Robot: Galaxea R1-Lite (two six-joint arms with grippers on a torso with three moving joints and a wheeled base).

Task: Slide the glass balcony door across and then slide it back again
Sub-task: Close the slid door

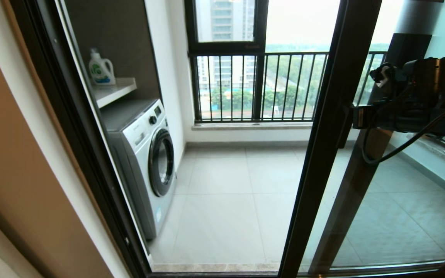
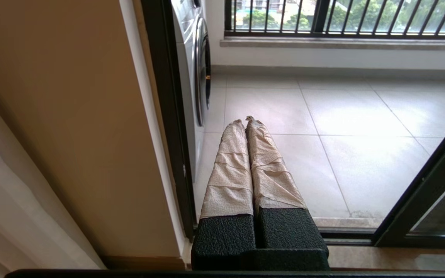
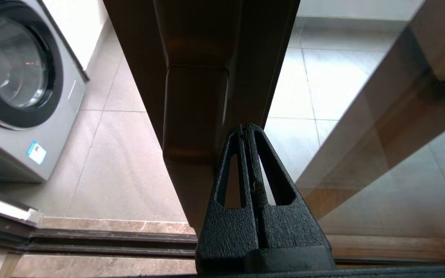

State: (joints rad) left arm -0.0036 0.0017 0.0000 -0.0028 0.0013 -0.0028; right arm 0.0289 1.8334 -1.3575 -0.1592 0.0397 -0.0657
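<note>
Right tool [image 3: 247, 129], fingers pressed together, touches the glass balcony door [image 3: 195, 116] handle.

Bright window daylight, floor glare, edges warped

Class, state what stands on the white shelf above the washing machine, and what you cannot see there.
One white detergent bottle with a green label stands on the white shelf above the white front-loading washing machine. The dark door frame hides the shelf's left end.
</note>
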